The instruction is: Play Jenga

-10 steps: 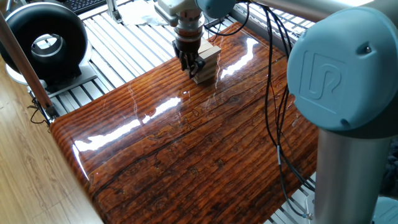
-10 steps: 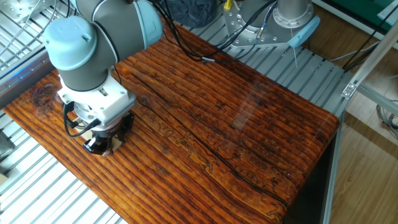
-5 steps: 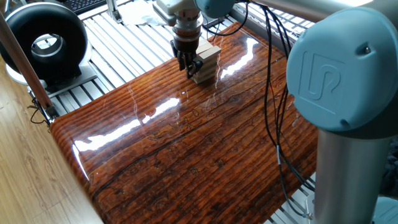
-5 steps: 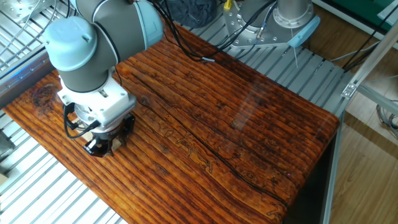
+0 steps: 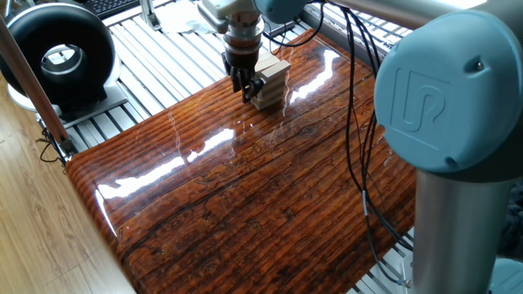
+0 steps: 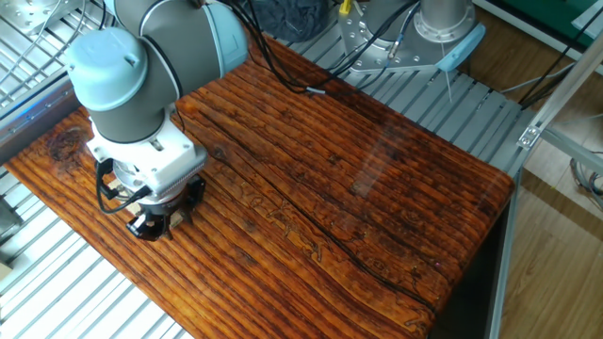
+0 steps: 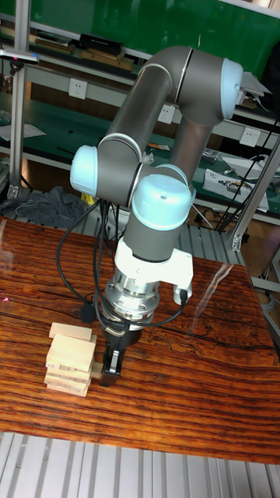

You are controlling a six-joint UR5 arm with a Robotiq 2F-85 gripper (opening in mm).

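While I watch from my station, the tabletop (image 5: 245, 196) reads as a dark, glossy striped wooden slab throwing back bright streaks of light, set on a bed of ribbed aluminium rails (image 5: 172, 57). Beyond it in the tall fixed view I see green-backed shelving (image 7: 70, 54) with wall sockets; in one fixed view a round black fan-like unit (image 5: 61, 53) sits off the far-left side of the bench over pale wood flooring.

I count one arm (image 7: 155, 194), one gripper (image 7: 111, 366), and one Jenga tower (image 7: 70, 359) of pale blocks in crosswise layers; I make out about five layers, the top block (image 7: 71, 332) sitting slightly askew. I see no loose block apart from the stack.

The tower stands near a far edge of the tabletop. The gripper hangs just beside it, fingers pointing down at mid-height, and a pale block end shows right at the fingertips, so it looks pinched on a tower block, though I cannot tell whether the jaws truly press it.

Only the tall fixed view shows the stack's layers clearly. One fixed view shows tower (image 5: 268, 82) and gripper (image 5: 245, 83) from above and small. In the other fixed view the wrist (image 6: 151, 165) hides the tower almost wholly, and the gripper (image 6: 155, 222) is just dark fingers below it.
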